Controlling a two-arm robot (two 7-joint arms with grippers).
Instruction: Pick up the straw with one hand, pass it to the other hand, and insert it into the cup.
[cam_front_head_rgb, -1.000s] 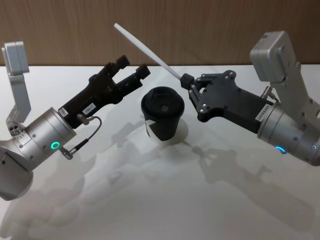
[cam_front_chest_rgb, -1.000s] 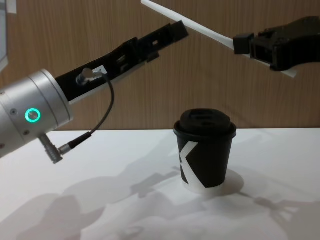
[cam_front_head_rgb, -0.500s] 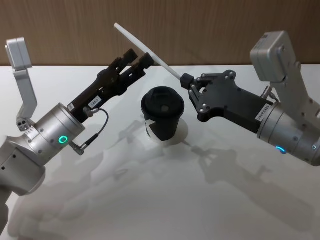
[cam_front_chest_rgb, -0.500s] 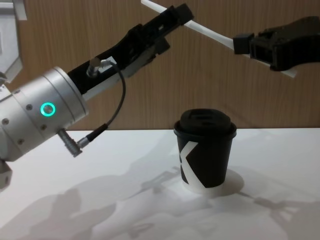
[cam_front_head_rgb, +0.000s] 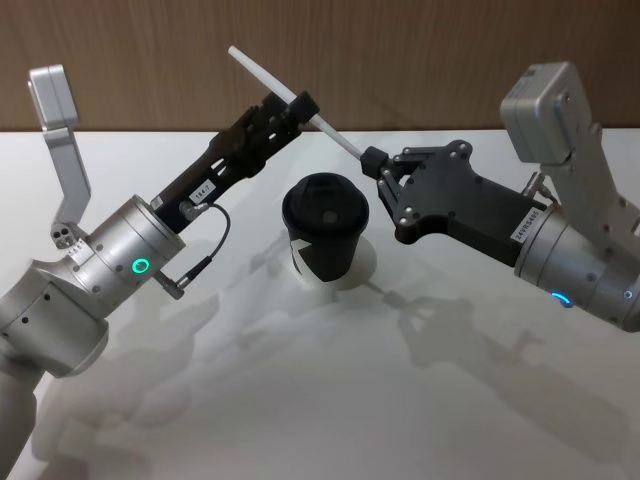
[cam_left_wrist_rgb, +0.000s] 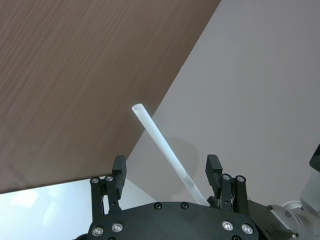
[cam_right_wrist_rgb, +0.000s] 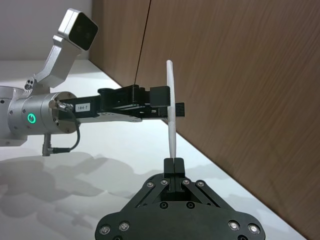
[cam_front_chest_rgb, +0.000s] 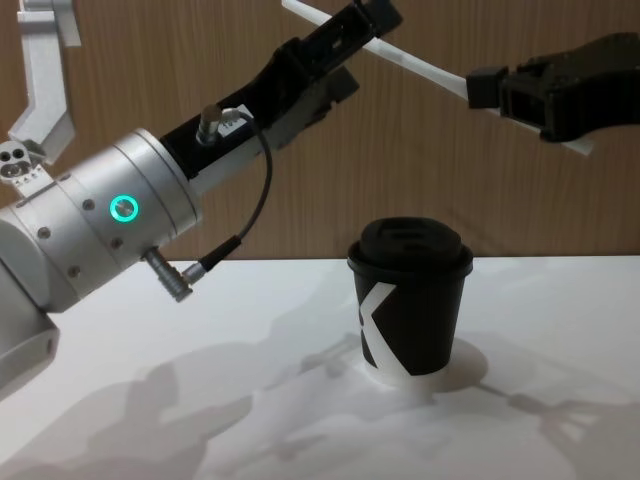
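White label (cam_right_wrist_rgb: 84, 106) on left gripper (cam_right_wrist_rgb: 172, 107) reading "184-7". Cup (cam_front_chest_rgb: 410, 305) showing white angular K-like mark on side. Wrist label (cam_front_head_rgb: 527, 222) on right gripper (cam_front_head_rgb: 372, 160) bearing digits — too small for reading.

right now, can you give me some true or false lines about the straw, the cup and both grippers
1. The right gripper pinches the straw near one end. True.
2. The left gripper is shut tight on the straw. False: its fingers stand apart, one on each side of the straw.
3. The cup lies on its side. False: it stands upright on the table, lid on.
4. The straw is up in the air, not yet in the cup. True.
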